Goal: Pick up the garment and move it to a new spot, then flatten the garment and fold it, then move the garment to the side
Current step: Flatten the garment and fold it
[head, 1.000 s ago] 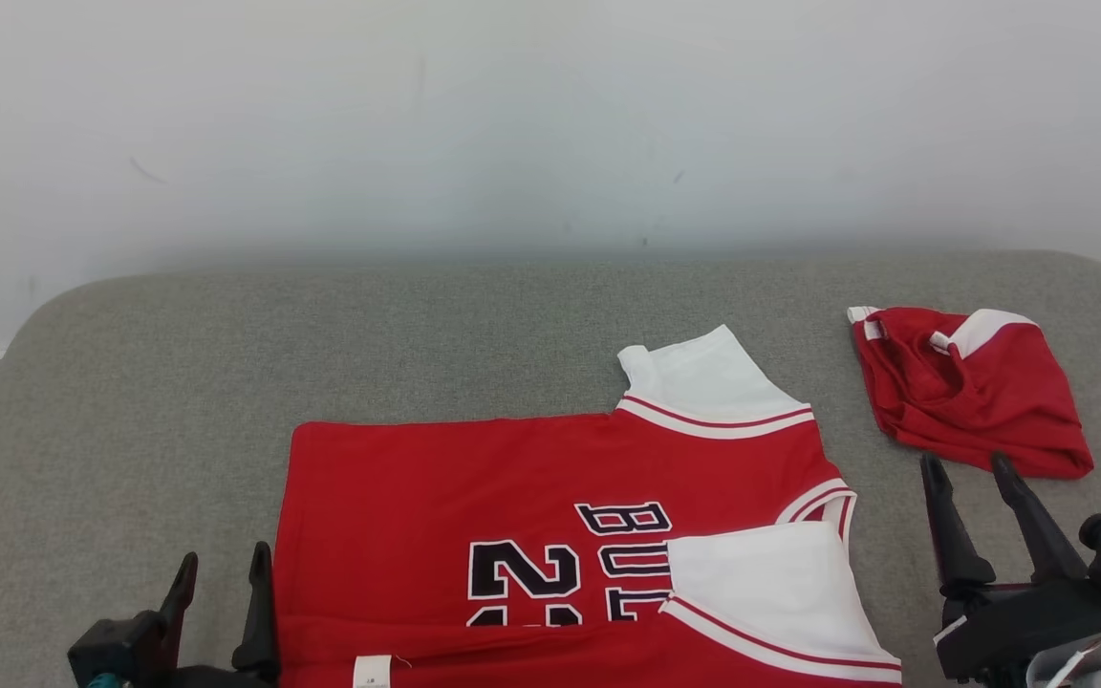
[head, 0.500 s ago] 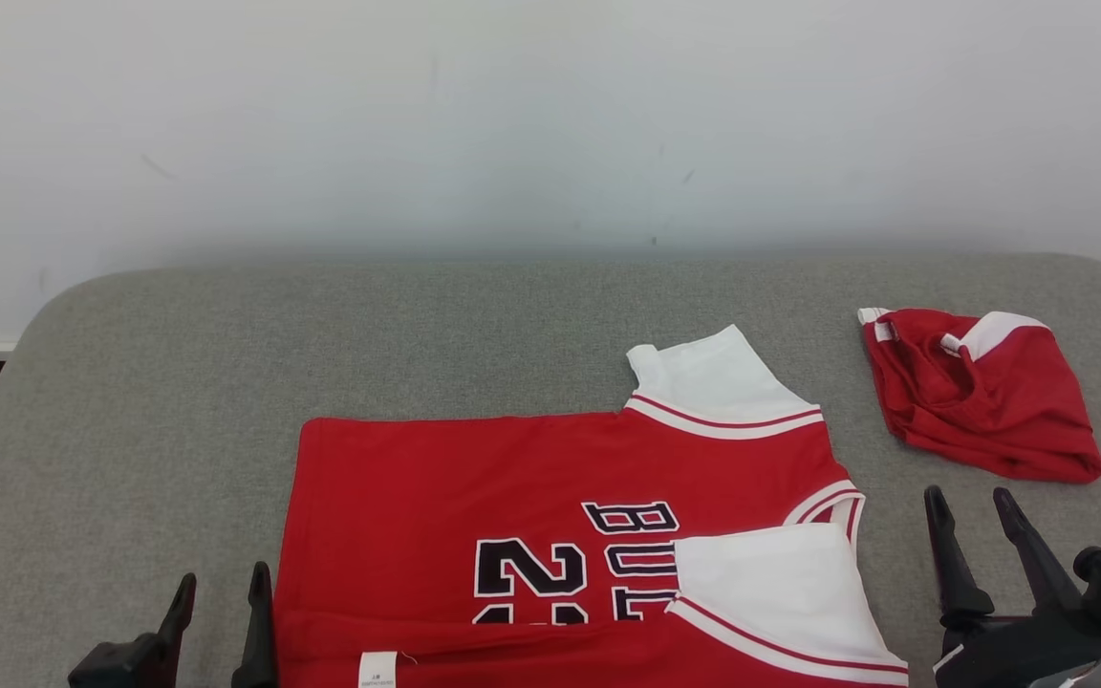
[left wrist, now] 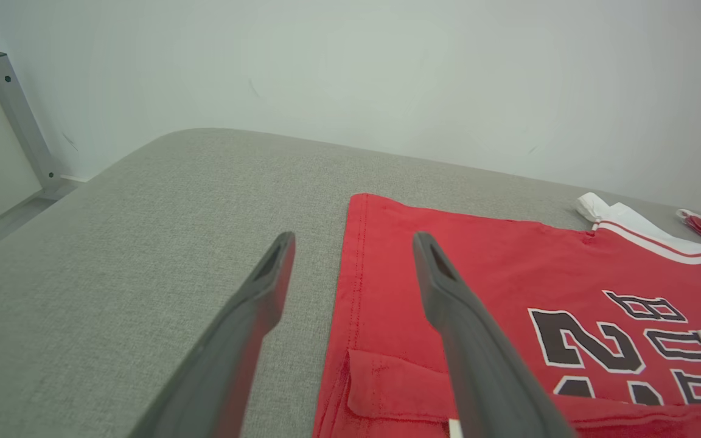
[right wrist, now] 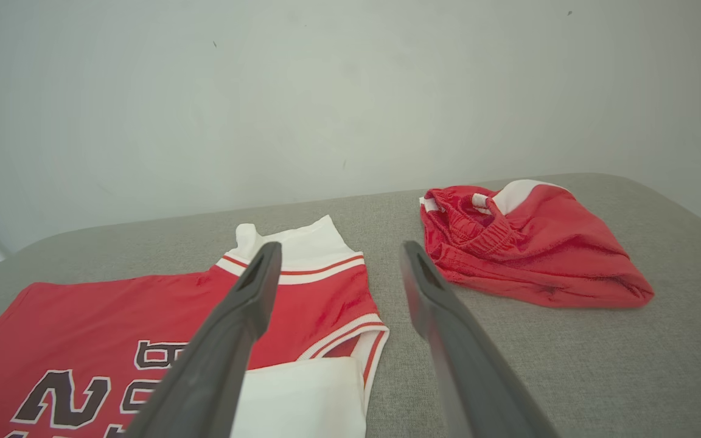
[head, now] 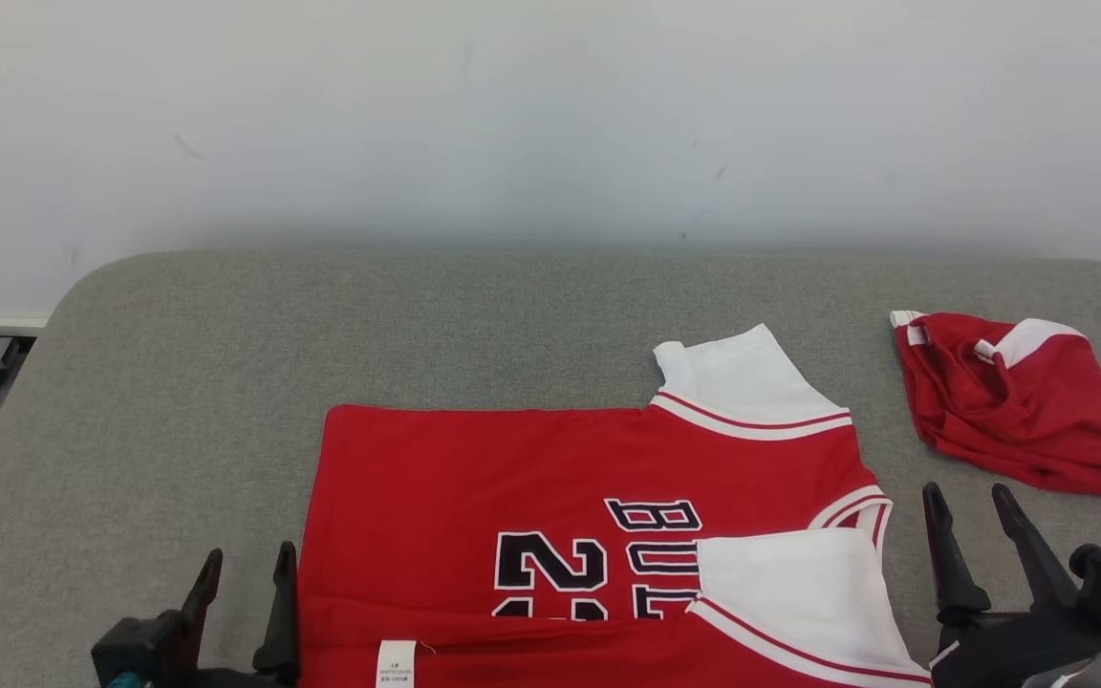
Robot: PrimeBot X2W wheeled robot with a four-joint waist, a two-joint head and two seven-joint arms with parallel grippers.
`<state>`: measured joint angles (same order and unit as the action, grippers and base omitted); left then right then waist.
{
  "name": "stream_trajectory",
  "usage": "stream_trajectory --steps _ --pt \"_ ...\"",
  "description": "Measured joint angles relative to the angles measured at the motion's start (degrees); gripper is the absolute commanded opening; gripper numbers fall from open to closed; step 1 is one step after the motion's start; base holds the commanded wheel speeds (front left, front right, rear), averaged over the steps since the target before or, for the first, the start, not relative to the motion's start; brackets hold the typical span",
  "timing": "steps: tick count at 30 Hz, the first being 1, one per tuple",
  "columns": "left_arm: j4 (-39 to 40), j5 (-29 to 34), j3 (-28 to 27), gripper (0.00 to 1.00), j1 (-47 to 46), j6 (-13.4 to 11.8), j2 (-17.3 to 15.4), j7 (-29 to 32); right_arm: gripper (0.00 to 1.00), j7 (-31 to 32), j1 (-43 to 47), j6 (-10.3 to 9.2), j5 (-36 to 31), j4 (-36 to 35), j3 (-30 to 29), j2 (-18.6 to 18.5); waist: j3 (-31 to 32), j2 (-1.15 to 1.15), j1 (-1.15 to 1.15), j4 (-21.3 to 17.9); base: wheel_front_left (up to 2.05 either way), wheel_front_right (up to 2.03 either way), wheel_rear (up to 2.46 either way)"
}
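1. The red jersey [head: 550, 478] is lying flat on the grey surface [head: 417, 325], near the front edge. Its hem is pointing left, and a white panel [head: 780, 583] is lying folded over its lettered front.
2. The left claw [head: 250, 552] is hovering just beside the jersey's hem edge, with its fingers spread and gripping nothing.
3. The right claw [head: 967, 489] is hanging just off the jersey's shoulder end, with its fingers likewise spread and empty.
4. A crumpled red-and-white garment [head: 1019, 411] is sitting apart from the jersey, just beyond the right claw.
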<state>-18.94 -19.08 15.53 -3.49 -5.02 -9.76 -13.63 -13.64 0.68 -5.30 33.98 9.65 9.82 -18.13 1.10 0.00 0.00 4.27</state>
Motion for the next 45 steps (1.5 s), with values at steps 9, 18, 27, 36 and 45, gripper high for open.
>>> stream_trajectory --steps 9,18,27,36,45 --pt "-0.9 0.3 1.5 1.00 -5.8 3.6 -2.1 2.9 1.00 2.1 -7.3 0.60 -2.1 1.8 2.3 -0.8 -1.7 0.00 0.00 0.9 0.00 0.00 0.00" --pt "-5.5 -0.6 3.6 1.00 -17.0 8.5 -1.2 7.8 1.00 7.6 -20.5 1.83 -3.1 8.2 4.2 -1.7 -6.0 0.00 0.00 1.8 0.00 0.00 0.00" --pt "-12.3 -2.7 4.1 1.00 -27.9 10.6 0.5 12.4 1.00 13.5 -35.5 3.37 -4.4 16.7 6.7 -1.6 -11.9 0.01 0.01 2.9 0.00 0.00 0.00" --pt "-19.0 -4.5 5.2 1.00 -36.5 11.7 2.7 14.7 1.00 17.7 -46.5 4.63 -6.2 26.5 8.3 -1.5 -18.6 0.01 0.01 4.7 0.00 0.00 0.00" --pt "-26.0 -6.9 5.9 1.00 -41.6 12.1 3.6 17.2 1.00 20.4 -53.0 5.37 -8.0 34.8 11.1 0.2 -23.3 0.01 0.01 6.0 0.00 0.00 0.00"
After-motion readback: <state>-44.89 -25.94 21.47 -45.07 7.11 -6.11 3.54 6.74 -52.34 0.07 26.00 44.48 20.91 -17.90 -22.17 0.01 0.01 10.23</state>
